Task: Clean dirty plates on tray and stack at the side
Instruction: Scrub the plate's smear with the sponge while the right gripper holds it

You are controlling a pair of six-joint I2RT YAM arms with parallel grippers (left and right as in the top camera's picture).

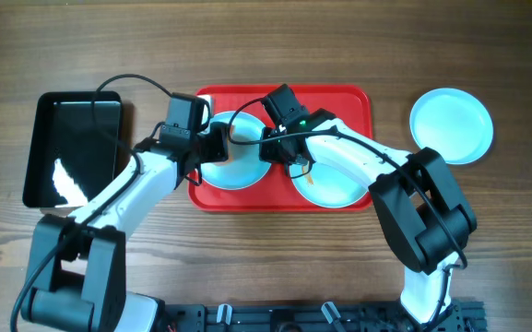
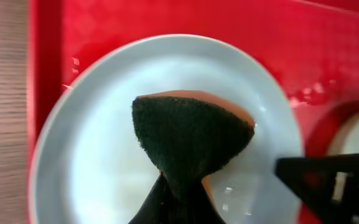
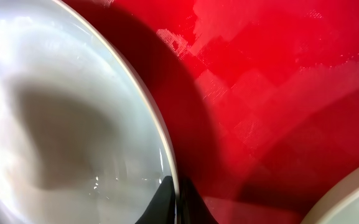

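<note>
Now | wood-grain table point(image 1: 247, 46) | red tray point(image 1: 356, 101) centre | black tray point(image 1: 72, 120) left

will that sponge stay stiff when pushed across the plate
Probably not: the sponge is pinched to a narrow waist in the left claw, so it likely squashes and bends. The plate looks glossy and may slide; the right claw on its rim should steady it.

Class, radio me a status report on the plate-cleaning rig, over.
Left gripper shut on sponge, over left plate on tray. Right gripper shut on that plate's rim. Second plate on tray waiting; one plate already aside on table. Nothing in the way.
</note>
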